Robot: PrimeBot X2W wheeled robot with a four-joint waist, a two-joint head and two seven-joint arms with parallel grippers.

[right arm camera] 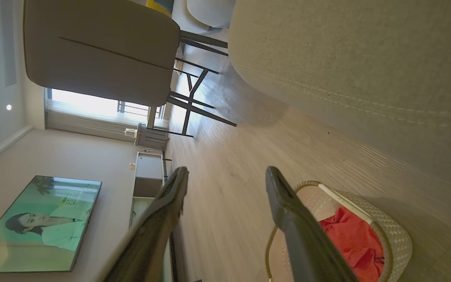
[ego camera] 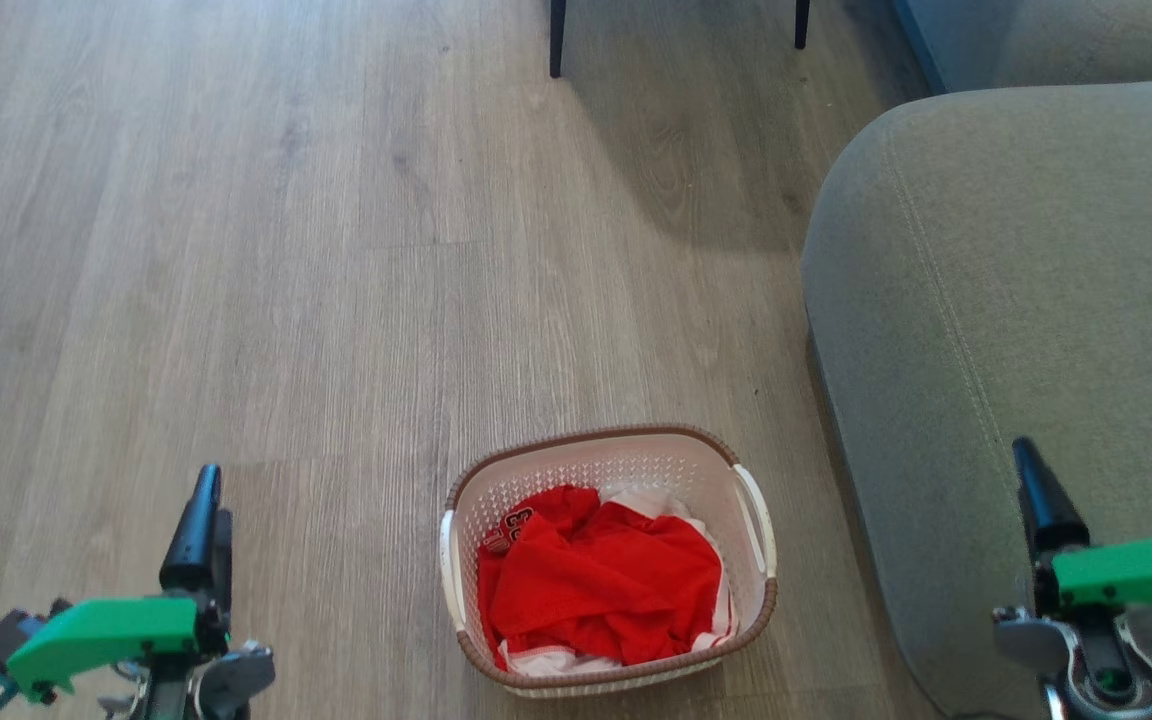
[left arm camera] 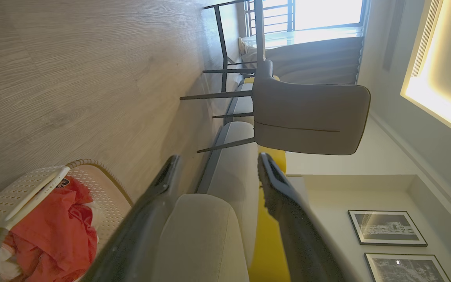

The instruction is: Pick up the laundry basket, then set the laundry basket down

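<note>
The laundry basket (ego camera: 626,466) stands on the wood floor at the bottom centre of the head view. It is white and perforated, with a brown woven rim and a white handle on each side, and holds red clothing (ego camera: 606,585). My left gripper (ego camera: 198,520) hovers to its left and my right gripper (ego camera: 1036,495) to its right, over the sofa edge; both are apart from it. In the left wrist view the left gripper (left arm camera: 217,164) is open and empty, with the basket (left arm camera: 22,192) at lower left. The right gripper (right arm camera: 227,174) is likewise open, with the basket (right arm camera: 395,235) at lower right.
A grey sofa (ego camera: 1016,300) fills the right side, close to the basket. Dark chair legs (ego camera: 556,40) stand at the far end of the floor. The grey chair (left arm camera: 307,117) and framed pictures (left arm camera: 386,227) show beyond the left fingers; a television (right arm camera: 37,223) hangs on the wall.
</note>
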